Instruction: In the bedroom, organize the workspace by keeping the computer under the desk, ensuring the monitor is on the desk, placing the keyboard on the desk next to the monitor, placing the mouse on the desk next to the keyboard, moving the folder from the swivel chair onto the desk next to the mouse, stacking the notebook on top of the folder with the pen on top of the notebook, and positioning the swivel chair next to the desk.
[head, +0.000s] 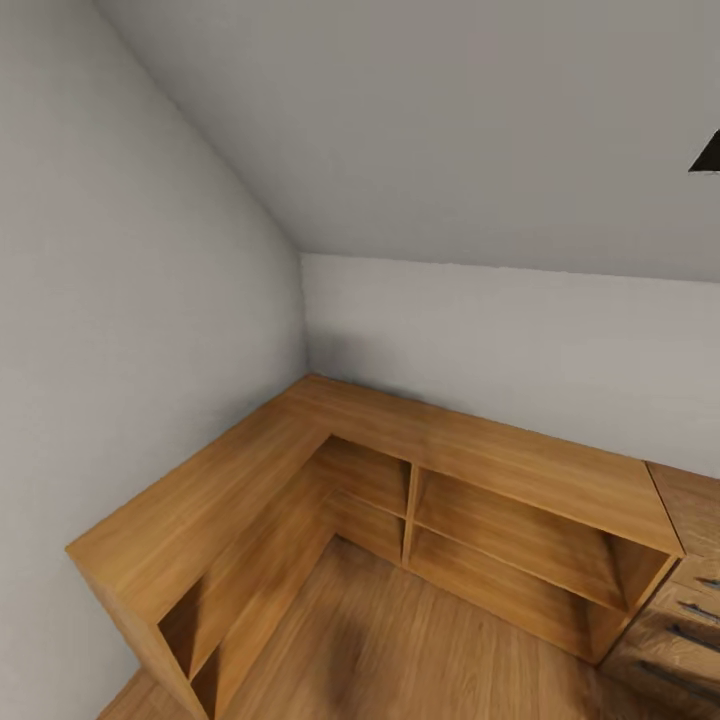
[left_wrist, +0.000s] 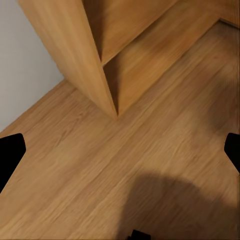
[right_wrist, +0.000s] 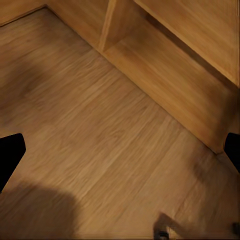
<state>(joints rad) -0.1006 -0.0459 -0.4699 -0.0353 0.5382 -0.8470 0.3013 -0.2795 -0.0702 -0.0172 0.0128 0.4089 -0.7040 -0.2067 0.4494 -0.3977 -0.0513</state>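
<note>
Where the two grey walls (head: 150, 250) met, an L-shaped wooden shelf unit (head: 470, 450) filled the corner, its top bare and its open cubbies facing a wide stretch of wooden floor (head: 400, 640). Drawers (head: 690, 620) abutted its right end. The left end effector (left_wrist: 120, 150) and right end effector (right_wrist: 120, 150) hung spread apart above floorboards.

shelf unit | wooden, L-shaped corner unit | open shelves below

Home room: corner wooden shelving (head: 400, 480), drawers (head: 690, 610)
</note>
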